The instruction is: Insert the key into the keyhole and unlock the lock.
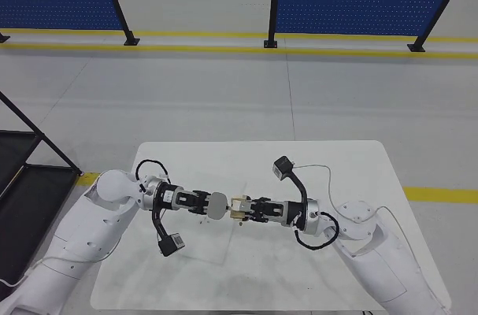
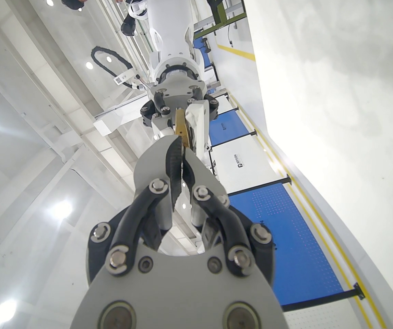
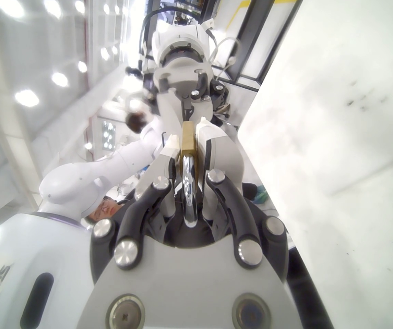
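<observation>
Brass padlock (image 3: 187,138), chrome shackle (image 3: 189,190) rearward, clamped edge-on in right gripper (image 3: 187,135) above mid-table (image 1: 341,173). Key hidden between left gripper's (image 2: 182,148) closed pads, at padlock body.

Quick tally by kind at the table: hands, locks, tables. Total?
Hands: 2 (left hand, right hand)
Padlock: 1 (brass padlock, clamped in the right hand)
Table: 1 (white table)
Total: 4
</observation>
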Motion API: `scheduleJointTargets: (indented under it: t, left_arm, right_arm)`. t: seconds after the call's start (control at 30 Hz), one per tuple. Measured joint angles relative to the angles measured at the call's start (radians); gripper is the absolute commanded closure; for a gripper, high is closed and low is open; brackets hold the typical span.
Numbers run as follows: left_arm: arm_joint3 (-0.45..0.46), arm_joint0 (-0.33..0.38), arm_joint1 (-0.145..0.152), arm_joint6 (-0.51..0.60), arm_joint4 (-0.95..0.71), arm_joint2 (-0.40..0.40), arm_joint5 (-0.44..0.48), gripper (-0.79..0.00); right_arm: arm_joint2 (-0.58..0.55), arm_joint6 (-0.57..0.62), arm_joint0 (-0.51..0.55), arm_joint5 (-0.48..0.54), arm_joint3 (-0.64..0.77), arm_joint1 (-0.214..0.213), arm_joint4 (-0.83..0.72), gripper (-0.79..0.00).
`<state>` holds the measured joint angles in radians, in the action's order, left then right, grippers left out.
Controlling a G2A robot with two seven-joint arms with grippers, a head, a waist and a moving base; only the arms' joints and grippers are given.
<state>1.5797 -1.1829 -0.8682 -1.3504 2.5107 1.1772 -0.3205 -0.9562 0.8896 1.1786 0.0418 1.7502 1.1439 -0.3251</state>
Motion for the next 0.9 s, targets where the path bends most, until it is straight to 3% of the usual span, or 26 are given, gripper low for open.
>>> scheduleJointTargets:
  t: [0.07,0.67,0.8,0.9]
  left_arm:
    - [-0.001,0.001,0.0,0.001,0.0,-0.001,0.0,-0.785]
    - [-0.014,0.0,0.008,-0.039,-0.044,0.03,0.013,-0.785]
    - [-0.032,0.005,0.015,-0.055,-0.057,0.045,0.106,-0.785]
    - [-0.069,0.012,0.012,-0.12,-0.178,0.028,0.243,-0.785]
  right_arm:
    - [0.0,-0.002,0.0,0.0,-0.001,0.0,0.001,0.0]
    - [-0.038,-0.035,0.023,0.011,-0.005,-0.005,0.021,0.0]
    - [-0.058,-0.052,0.033,0.008,0.004,-0.009,0.047,0.0]
    - [-0.075,-0.056,0.042,0.008,0.011,-0.013,0.054,0.0]
